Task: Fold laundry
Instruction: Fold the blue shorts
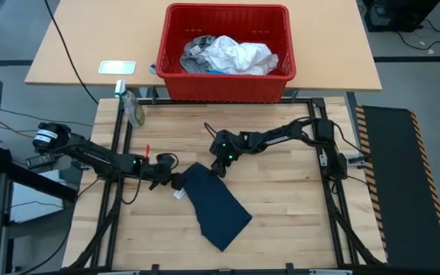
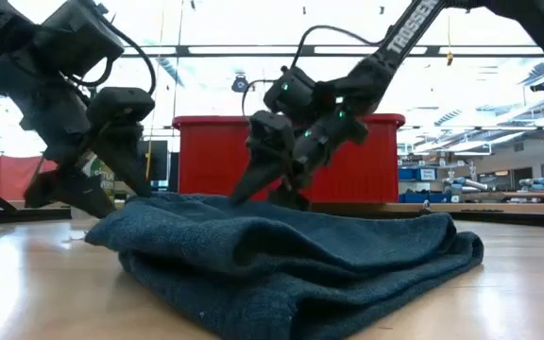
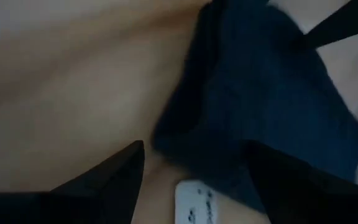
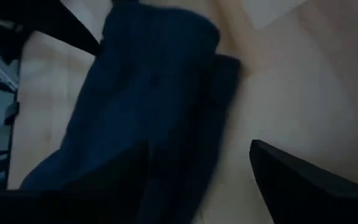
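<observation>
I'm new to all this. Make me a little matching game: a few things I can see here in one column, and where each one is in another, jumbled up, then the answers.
Things:
1. navy cloth
2. red basket
3. white garment
4. left gripper

Places:
A. inside the basket
B. at the cloth's label corner, fingers open
C. folded on the wooden table, between the two grippers
D. on the far tan table, behind the work table

Pairs: 1-C, 2-D, 3-A, 4-B

The right gripper is open too, at the cloth's other far corner.
</observation>
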`<state>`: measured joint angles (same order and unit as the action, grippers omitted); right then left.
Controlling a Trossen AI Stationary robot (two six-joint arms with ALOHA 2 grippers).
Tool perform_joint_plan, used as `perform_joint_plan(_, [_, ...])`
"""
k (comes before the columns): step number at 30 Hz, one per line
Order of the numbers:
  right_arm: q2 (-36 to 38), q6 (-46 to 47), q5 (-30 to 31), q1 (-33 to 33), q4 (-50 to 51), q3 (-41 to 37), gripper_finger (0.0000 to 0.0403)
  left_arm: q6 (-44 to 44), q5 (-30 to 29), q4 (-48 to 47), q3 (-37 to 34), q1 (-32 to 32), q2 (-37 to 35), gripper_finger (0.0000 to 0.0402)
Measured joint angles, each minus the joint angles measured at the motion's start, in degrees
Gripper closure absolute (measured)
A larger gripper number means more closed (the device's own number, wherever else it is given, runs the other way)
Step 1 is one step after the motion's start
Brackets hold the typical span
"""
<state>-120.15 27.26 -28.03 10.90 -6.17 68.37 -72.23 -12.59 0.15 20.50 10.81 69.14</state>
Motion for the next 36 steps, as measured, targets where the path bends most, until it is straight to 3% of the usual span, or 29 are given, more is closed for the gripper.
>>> perform_joint_plan(3, [-2.3, 1.0, -3.1, 0.3, -0.9, 1.4, 0.0119, 3.3, -1.2, 5.1, 0.1, -0.5, 2.7, 0.0121])
perform_joint_plan(8, [-4.2, 0.5, -4.9, 0.3, -1.8, 3.8, 0.012, 1.4, -1.4, 9.1, 0.1, -1.7, 7.8, 0.0136])
perform_joint_plan(14, [-4.8, -0.7, -3.6, 0.1, -1.8, 6.5, 0.0145, 4.3, -1.8, 14.9, 0.1, -2.0, 12.4, 0.0191])
perform_joint_plan(19, [-6.9, -1.7, -3.6, 0.0, -3.7, 7.0, 0.0193, 10.0, -1.8, 16.1, 0.0, -2.0, 12.7, 0.0257])
perform_joint_plan(29, [-7.0, -1.4, -7.9, -0.7, -4.0, 6.9, 0.0328, 19.3, -1.1, 18.9, 0.4, -2.1, 12.4, 0.0386])
perform_joint_plan(32, [-5.1, -3.0, -7.7, -0.7, -1.4, 6.5, 0.0377, 25.2, 0.5, 18.8, 2.2, -2.1, 11.4, 0.0391])
perform_joint_plan(36, [-0.6, -10.3, -0.5, -0.8, 0.8, 6.4, 0.0381, 36.6, 1.5, 11.7, 6.8, -2.1, 8.1, 0.0389])
